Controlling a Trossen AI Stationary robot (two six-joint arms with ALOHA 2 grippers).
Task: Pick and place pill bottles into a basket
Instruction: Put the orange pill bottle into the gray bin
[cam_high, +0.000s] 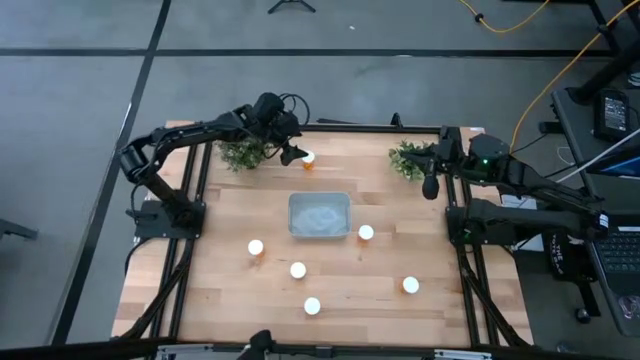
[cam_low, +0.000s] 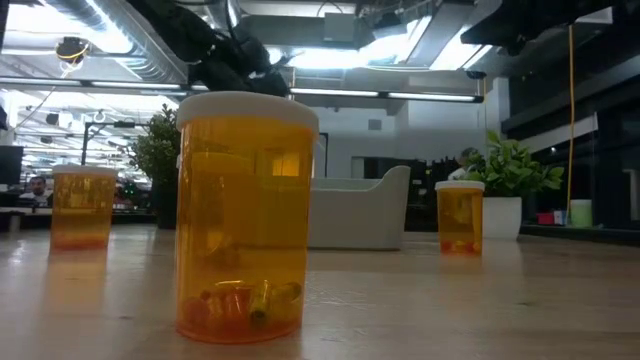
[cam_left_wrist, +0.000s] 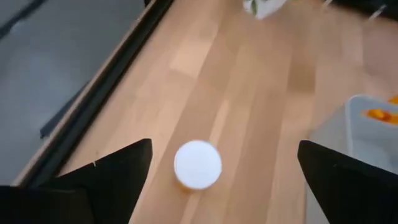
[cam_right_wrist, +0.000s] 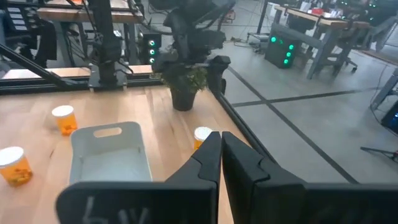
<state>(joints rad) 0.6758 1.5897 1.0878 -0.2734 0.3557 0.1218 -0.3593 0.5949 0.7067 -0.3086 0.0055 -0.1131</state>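
The pale translucent basket (cam_high: 320, 216) stands mid-table and is empty. Six amber pill bottles with white caps stand upright on the wood: one at the far side (cam_high: 308, 159), one beside the basket's right wall (cam_high: 366, 232), and several nearer me (cam_high: 256, 247) (cam_high: 298, 269) (cam_high: 312, 306) (cam_high: 410, 285). My left gripper (cam_high: 296, 152) is open above the far bottle; its white cap (cam_left_wrist: 198, 163) shows between the two spread fingers (cam_left_wrist: 225, 149), touching neither. My right gripper (cam_high: 430, 186) is shut and empty at the far right; it also shows in its wrist view (cam_right_wrist: 219, 146).
Two green potted plants stand at the far edge, one (cam_high: 243, 153) beside my left gripper and one (cam_high: 408, 160) beside my right gripper. Black frame rails run along the table's left and right sides. Bare wood lies between the bottles.
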